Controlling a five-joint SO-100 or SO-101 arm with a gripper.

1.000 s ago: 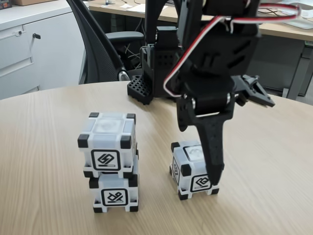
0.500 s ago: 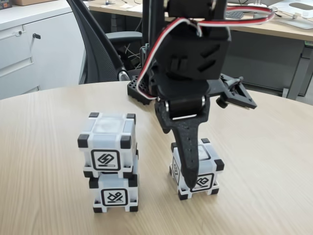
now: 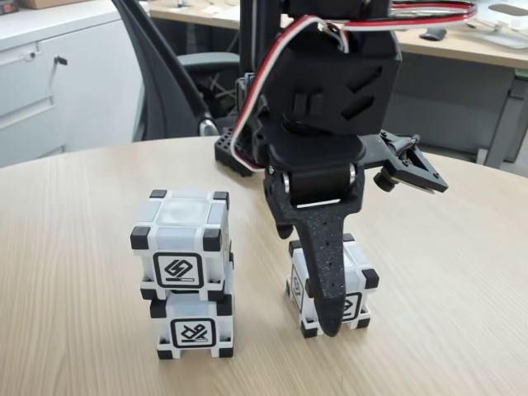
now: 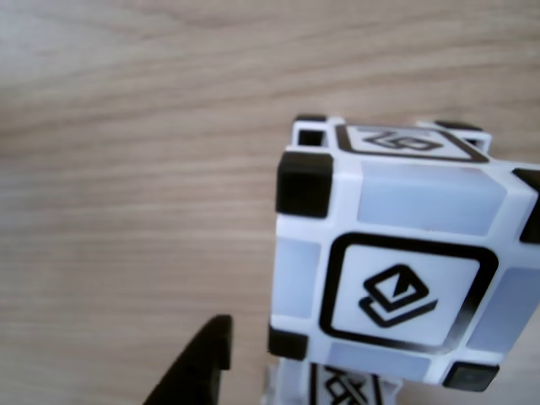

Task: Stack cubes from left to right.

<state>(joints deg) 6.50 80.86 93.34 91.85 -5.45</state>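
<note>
In the fixed view the claw (image 3: 337,318) stands spread wide around the lone cube (image 3: 351,285) near the tabletop's (image 3: 74,247) front edge, one finger in front, gripping nothing yet; the two-cube stack (image 3: 186,276) stands just to its left. In the other view, a cube (image 4: 396,287) fills the right, a black fingertip (image 4: 198,371) lower left.

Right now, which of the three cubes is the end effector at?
The lone cube standing on the table, right of the two-cube stack in the fixed view. The end effector hangs in front of it; the stacked cubes stand apart.
</note>
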